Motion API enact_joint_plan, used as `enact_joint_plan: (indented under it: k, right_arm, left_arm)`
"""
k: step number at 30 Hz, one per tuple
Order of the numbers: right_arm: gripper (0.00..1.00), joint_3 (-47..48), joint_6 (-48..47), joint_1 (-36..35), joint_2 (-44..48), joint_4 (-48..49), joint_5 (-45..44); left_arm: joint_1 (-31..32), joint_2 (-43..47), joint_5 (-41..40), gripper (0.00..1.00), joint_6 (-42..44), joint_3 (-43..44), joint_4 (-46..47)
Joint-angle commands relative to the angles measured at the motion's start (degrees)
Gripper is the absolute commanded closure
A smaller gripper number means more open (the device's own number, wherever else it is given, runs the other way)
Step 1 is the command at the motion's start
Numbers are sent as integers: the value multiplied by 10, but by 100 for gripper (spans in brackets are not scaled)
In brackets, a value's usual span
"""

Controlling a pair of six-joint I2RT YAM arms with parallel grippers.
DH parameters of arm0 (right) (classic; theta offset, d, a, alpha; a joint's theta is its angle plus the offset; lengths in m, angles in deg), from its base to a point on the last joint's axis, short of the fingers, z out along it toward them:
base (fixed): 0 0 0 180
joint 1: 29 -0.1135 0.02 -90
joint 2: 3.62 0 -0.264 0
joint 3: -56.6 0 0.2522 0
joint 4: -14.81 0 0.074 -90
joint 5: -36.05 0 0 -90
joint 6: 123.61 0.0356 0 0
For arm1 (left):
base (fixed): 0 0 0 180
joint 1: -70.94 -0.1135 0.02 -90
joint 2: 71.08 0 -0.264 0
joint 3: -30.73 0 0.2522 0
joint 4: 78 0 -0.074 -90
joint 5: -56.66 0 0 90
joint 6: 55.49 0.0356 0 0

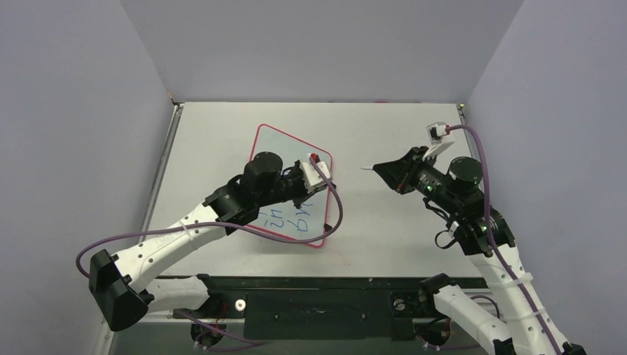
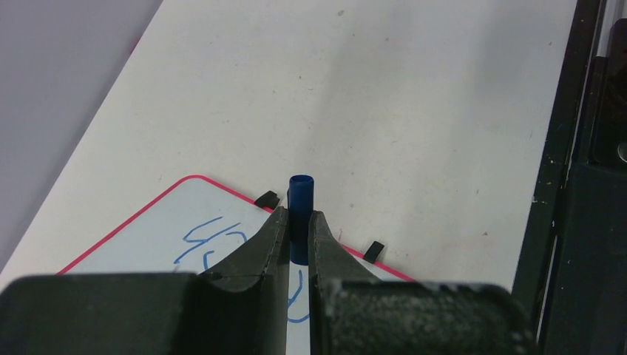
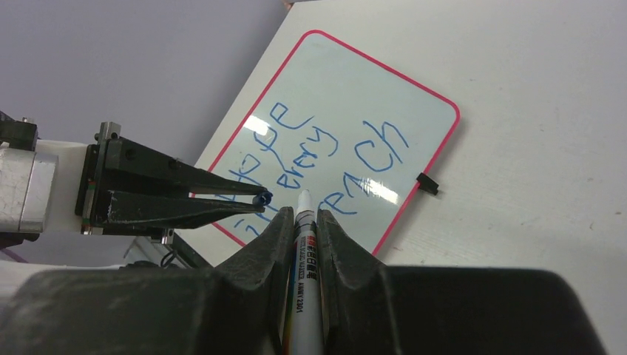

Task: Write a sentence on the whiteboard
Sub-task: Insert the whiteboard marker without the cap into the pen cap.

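Fingers (image 3: 275, 235) of right gripper (image 3: 300, 216) pinch marker (image 3: 303, 259); left gripper (image 2: 297, 217) clamps blue cap (image 2: 301, 191). Sentence (image 3: 318, 148) covers whiteboard (image 3: 355, 78), seemingly complete; only capping left.

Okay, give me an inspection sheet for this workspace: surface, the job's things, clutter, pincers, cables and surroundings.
Surface: pale table, a few faint specks.
Job's things: whiteboard flat on the table; sentence in blue, three lines, its start hidden behind the pincers.
Clutter: nothing seen.
Pincers: left pincer shut on a blue cap; right pincer shut on a white marker, tip bare, beside the board in the top view.
Cables: a purple cable along each arm; the left one loops over the board.
Surroundings: plain grey walls on three sides.
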Motion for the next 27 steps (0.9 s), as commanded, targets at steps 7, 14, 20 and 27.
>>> enact_joint_plan:
  k: [7,14,20,27]
  right_arm:
    - [100,10,-15,-85,-58,59,39]
    - [100,15,-18,-115,-87,67,23]
    - [100,10,-14,-118,-98,73,24]
    - [100,9,-12,-120,-100,73,23]
  left_arm:
    - [-21,31,80,100,-13,-36,76]
    - [-23,41,95,100,-13,-51,87]
    - [-24,51,97,100,-11,-62,97]
    - [-25,51,96,100,-12,-62,98]
